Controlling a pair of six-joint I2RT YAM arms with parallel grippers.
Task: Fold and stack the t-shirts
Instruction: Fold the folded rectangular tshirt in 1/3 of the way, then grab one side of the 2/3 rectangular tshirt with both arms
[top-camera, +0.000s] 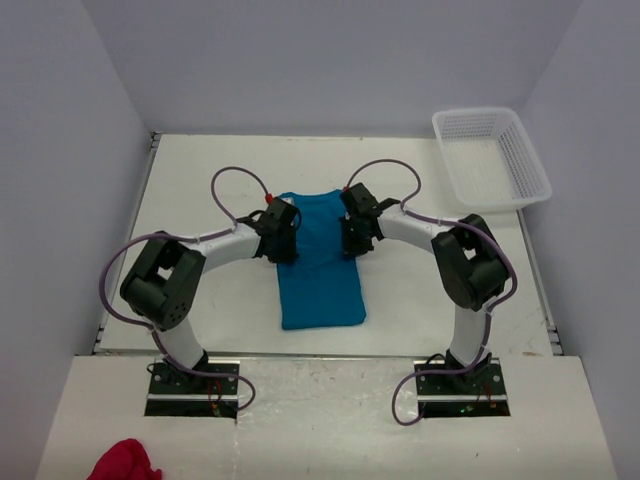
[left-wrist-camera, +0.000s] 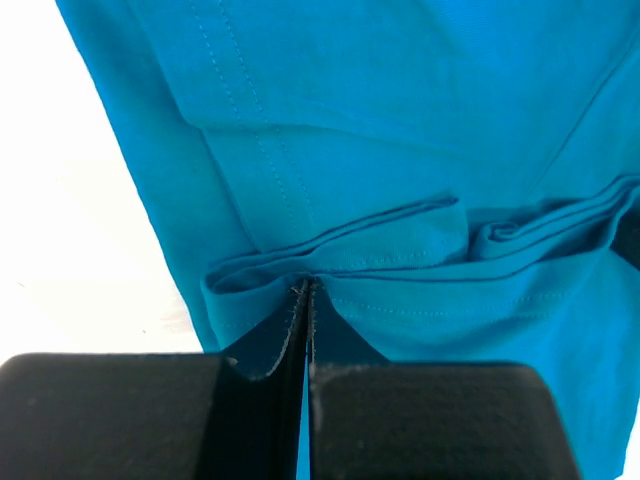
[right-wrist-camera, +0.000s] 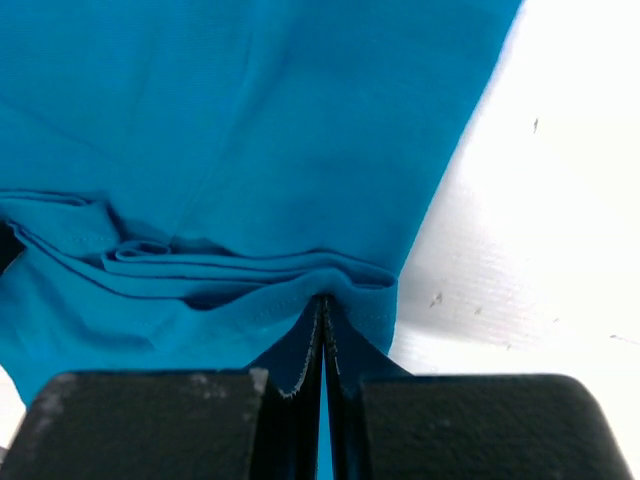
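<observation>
Closest to the lens in both wrist views are black fingers pressed together on cloth. The left gripper (left-wrist-camera: 305, 290) is pinching a bunched, layered fold of the plain teal-blue soft fabric t-shirt (top-camera: 320, 270), and the right gripper (right-wrist-camera: 322, 300) is doing the same on the opposite edge. You can see fabric squeezed right into the seam between the jaws on both sides, with stitched hem lines running along the folds just beyond the tips.

From the top camera, the shirt sits in the middle of the white rectangular table (top-camera: 200, 170), folded into a long narrow strip. Its long axis runs straight away from the arm bases toward the back wall. The near end is a clean squared-off edge that stops short of the table's front edge. The two grippers hold the left and right edges of the far part, facing each other across it.

Room-wise, there's bare table on both sides of the strip and more beyond its far end. Grey walls box the table in on the left, right and back. A white plastic mesh basket (top-camera: 528, 160) sits at the far right corner, well apart from the shirt. Down on the near shelf beside the left arm's base there's a crumpled red cloth (top-camera: 125, 462).
</observation>
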